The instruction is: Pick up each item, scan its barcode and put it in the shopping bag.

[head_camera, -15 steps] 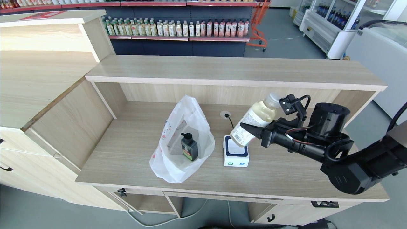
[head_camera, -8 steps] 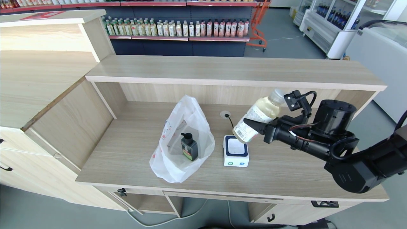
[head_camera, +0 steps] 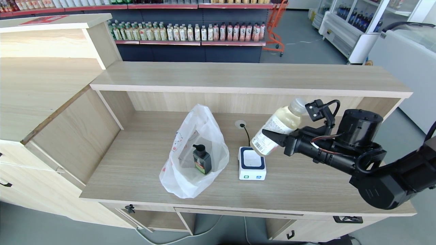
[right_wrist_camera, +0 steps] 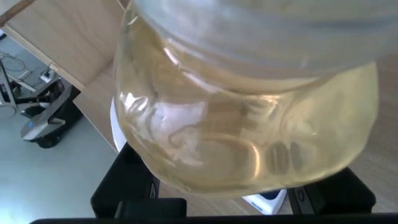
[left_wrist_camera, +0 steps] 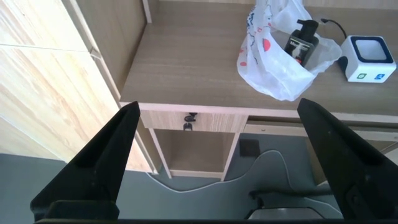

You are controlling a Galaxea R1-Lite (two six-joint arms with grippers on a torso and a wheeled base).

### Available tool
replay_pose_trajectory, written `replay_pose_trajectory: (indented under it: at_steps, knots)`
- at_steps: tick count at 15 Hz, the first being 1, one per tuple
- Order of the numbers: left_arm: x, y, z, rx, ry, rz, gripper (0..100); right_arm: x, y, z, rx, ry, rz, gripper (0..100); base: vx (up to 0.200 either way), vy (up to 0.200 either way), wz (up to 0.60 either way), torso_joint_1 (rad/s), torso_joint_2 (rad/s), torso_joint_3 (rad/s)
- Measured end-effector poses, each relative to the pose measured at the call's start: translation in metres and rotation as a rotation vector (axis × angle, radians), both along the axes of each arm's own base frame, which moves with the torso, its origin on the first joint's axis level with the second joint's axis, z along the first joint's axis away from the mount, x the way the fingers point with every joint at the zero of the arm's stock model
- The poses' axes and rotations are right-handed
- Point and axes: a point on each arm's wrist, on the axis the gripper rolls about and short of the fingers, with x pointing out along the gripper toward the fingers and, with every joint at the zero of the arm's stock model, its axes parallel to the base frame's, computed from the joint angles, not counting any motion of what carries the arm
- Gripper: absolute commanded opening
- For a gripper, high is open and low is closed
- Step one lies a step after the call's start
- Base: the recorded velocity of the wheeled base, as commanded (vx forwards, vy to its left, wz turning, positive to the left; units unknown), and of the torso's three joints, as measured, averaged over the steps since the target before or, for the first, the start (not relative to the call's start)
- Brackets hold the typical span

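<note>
- Pale yellow liquid is seen in the clear bottle [head_camera: 277, 131], which is clamped around its labelled lower body by the right claw [head_camera: 272, 136].
- The bottle is held in the air and tilted. Its white cap is raised toward the table's back wall, behind the claw, and its base is lowered ahead of the fingertips.
- In the right wrist view the bottle [right_wrist_camera: 242, 112] is pressed between two dark fingers [right_wrist_camera: 124, 193].
- The white scanner [head_camera: 252, 163], with its dark-framed window facing up, is set on the table [head_camera: 306, 185] just below the claw's tips. The bottle's base hangs over the scanner's far corner, apart from it.
- A black cable [head_camera: 246, 131] is run from the scanner to a round port in the table, ahead of the claw.
- The white shopping bag [head_camera: 177, 177] is placed beside the scanner, on the claw's left. A dark pump bottle [head_camera: 202, 160] is stood upright inside it.
- The left claw [left_wrist_camera: 217, 109] is spread wide and held off the table's front edge, with the bag [left_wrist_camera: 273, 81] ahead of it.
</note>
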Motion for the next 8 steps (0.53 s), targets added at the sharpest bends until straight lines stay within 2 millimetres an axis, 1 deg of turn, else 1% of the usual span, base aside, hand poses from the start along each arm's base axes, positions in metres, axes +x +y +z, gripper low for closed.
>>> replay_pose_trajectory:
  at_steps: [1,3,5,8]
  knots:
    - [0.000,0.000,0.000,0.000,0.000,0.000,100,0.001,-0.001,0.000,0.010,0.002,-0.008,0,0.000,0.200,0.00,0.022,0.02,-0.002]
    - [0.000,0.000,0.000,-0.003,0.000,0.001,100,0.004,0.003,-0.005,0.008,0.025,0.004,0,0.000,0.000,0.00,0.000,0.00,0.000]
    - [0.000,0.000,0.000,-0.003,0.000,0.000,100,0.014,0.004,-0.006,0.012,0.016,-0.004,0,0.000,0.000,0.00,0.000,0.00,0.000]
    - [0.000,0.000,0.000,-0.004,0.001,0.000,100,0.030,0.012,-0.015,0.000,0.058,-0.007,0,0.000,0.000,0.00,0.000,0.00,0.000]
